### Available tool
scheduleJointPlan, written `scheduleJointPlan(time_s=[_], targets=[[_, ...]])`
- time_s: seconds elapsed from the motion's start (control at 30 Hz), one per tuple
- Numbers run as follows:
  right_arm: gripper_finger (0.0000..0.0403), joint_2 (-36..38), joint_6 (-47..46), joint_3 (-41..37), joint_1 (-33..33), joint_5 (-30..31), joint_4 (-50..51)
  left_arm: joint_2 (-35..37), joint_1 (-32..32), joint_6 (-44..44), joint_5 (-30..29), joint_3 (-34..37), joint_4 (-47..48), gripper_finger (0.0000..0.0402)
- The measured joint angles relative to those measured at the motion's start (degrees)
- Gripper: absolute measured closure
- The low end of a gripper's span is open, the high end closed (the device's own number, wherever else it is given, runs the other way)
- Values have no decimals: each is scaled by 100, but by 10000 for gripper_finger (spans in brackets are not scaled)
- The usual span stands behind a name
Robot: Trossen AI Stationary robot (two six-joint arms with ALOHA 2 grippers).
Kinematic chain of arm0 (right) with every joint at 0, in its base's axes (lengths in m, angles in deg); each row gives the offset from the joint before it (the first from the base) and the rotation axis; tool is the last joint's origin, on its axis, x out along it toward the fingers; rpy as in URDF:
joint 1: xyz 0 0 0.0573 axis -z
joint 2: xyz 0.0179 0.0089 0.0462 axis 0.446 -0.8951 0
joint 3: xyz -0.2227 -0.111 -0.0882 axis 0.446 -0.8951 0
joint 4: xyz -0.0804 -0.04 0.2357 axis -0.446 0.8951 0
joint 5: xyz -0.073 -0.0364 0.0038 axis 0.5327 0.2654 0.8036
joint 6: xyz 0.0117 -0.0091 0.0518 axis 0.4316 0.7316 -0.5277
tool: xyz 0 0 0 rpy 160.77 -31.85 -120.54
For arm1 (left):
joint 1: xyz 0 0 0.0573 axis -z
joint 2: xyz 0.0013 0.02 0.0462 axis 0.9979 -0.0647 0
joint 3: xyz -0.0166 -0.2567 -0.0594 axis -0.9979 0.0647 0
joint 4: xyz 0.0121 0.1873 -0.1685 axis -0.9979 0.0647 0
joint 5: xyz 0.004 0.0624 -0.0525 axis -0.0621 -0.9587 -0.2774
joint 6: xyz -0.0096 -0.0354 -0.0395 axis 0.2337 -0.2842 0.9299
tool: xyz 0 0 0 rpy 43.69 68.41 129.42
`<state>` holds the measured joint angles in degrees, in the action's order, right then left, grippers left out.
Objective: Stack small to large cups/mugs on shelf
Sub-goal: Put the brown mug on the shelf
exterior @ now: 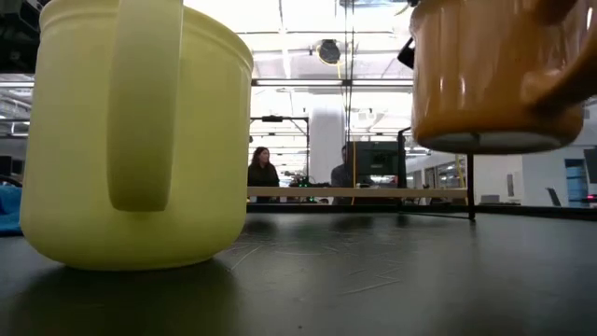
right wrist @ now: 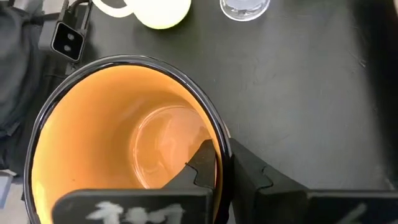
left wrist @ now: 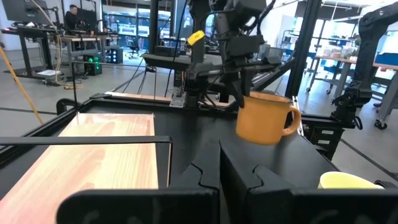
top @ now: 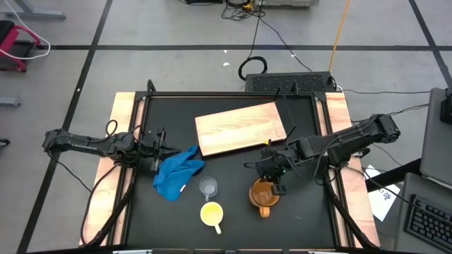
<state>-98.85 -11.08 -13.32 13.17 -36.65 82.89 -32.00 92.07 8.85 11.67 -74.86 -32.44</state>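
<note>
My right gripper (top: pixel 270 176) is closed on the rim of the orange-brown mug (top: pixel 263 195), one finger inside the wall and one outside, as my right wrist view shows from straight above the open mouth. I hold it by the rim so the base stays free to be set down flat. In the low view, upper right of the frame, the mug's bottom hangs clear of the black table (top: pixel 304 219), so it is lifted, not resting. I judge this the first step: the largest vessel goes down first so the smaller ones can nest in it.

Nearest the front edge, at lower centre of the high view, the yellow mug (top: pixel 212 214) stands upright with its handle toward the bottom of the frame. Just above it, close but apart, stands the small clear cup (top: pixel 207 187). Left of the cup lies a crumpled blue cloth (top: pixel 177 175).

My left gripper (top: pixel 161 149) waits at centre left, just beside the cloth, its fingers together and holding nothing, out of the way of the carry.

Farther off, above centre, the light-wood shelf (top: pixel 240 128) lies tilted on the table with nothing on it. The mug must travel up and slightly left to reach it.
</note>
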Motion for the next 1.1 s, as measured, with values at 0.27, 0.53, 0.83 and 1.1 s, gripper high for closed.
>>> scheduleJointPlan(time_s=[0.27,0.53,0.83,1.1], targets=[[393,0,186,412,401,-13,523,0,-1,0,0,0,-4,398],[393,0,551,668,769,-170,726,0,0,-124,0,0,-7,398],[393,-42,776,972,1076,-179,738,0,0,-152,-2,0,-15,398],[393,-867,1228,1886,1180,-208,1080,0,0,-153,-2,0,-25,398]])
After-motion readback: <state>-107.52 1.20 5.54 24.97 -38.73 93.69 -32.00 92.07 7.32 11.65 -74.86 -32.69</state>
